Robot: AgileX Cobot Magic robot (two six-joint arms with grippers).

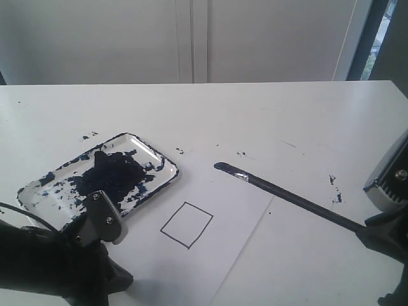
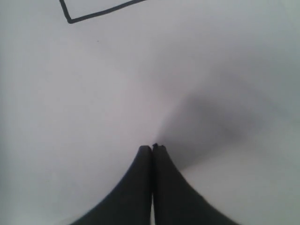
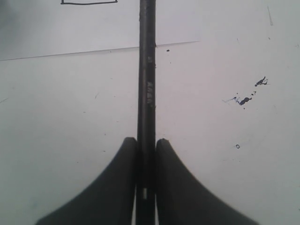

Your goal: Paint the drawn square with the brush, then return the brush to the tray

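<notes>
The drawn square (image 1: pixel 186 224) is a thin black outline with a white inside, on the paper in front of the tray (image 1: pixel 38 191), a white tray smeared with dark blue paint at the left. The brush (image 1: pixel 293 197) slants across the right side, its dark tip near the paper's far corner, away from the square. My right gripper (image 1: pixel 370 234) is shut on the handle's end; the wrist view shows the handle (image 3: pixel 146 70) clamped in that gripper (image 3: pixel 146 140). My left gripper (image 1: pixel 121 279) is held well above the paper beside the tray, shut and empty (image 2: pixel 152 147), with a corner of the square (image 2: pixel 70 19) ahead of it.
The white paper sheet (image 1: pixel 223 210) lies at an angle on the white table (image 1: pixel 274 115); its edge (image 3: pixel 70 52) shows in the right wrist view. Small dark paint specks (image 1: pixel 335 188) dot the table at the right and behind the tray.
</notes>
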